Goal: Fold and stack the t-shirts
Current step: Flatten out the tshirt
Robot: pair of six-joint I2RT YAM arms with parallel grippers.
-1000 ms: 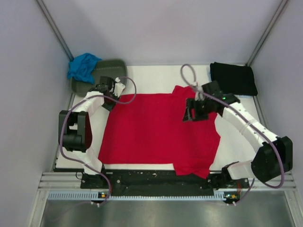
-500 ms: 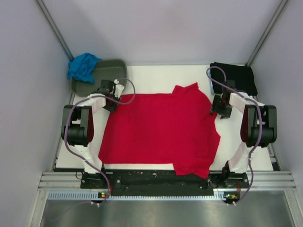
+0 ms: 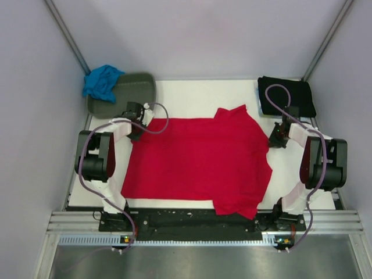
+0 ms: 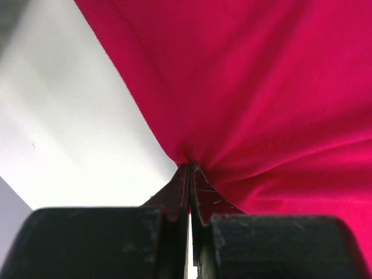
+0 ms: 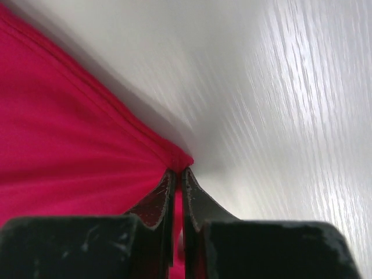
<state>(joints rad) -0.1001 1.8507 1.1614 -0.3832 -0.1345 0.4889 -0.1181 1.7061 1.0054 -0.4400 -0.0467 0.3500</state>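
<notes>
Sitting at the far-left corner of the white table [image 3: 192,96]: grey-green oval tub [image 3: 133,88]. Running along its near edge: metal rail [image 3: 197,228].

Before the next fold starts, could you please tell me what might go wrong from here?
The right gripper pinches only the very edge of the red t-shirt, so it could slip free under tension. The left gripper holds a small bunched fold that may likewise pull out. The shirt's near hem lies over the black base rail and might snag there.
</notes>
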